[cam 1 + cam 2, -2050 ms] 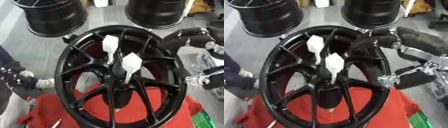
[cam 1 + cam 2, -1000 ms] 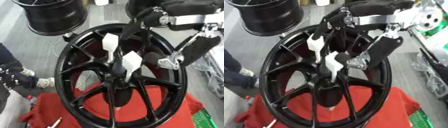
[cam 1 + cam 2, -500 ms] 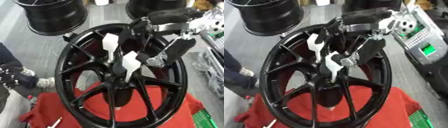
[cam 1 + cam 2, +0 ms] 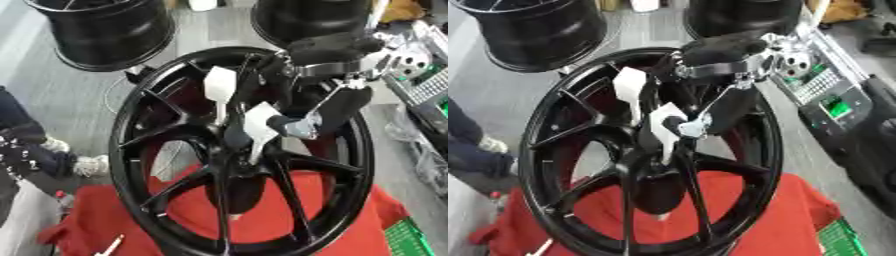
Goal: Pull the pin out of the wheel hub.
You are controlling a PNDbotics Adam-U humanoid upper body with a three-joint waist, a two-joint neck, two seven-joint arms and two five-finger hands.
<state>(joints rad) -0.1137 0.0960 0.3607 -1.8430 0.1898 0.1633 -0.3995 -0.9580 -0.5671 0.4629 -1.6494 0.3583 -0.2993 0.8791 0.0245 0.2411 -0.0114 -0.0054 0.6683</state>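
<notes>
From my remote station: grey floor (image 4: 61, 95), two black rims (image 4: 105, 30) standing behind, red cloth (image 4: 745, 210) below, a green crate (image 4: 407, 240) at lower right.

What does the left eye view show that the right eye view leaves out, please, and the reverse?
The left eye view shows more of a white shoe at the left edge. The right eye view shows more of a grey machine with a green screen at the right. Both show the black wheel on the red cloth, two white pins at its hub, and the right hand reaching them.
</notes>
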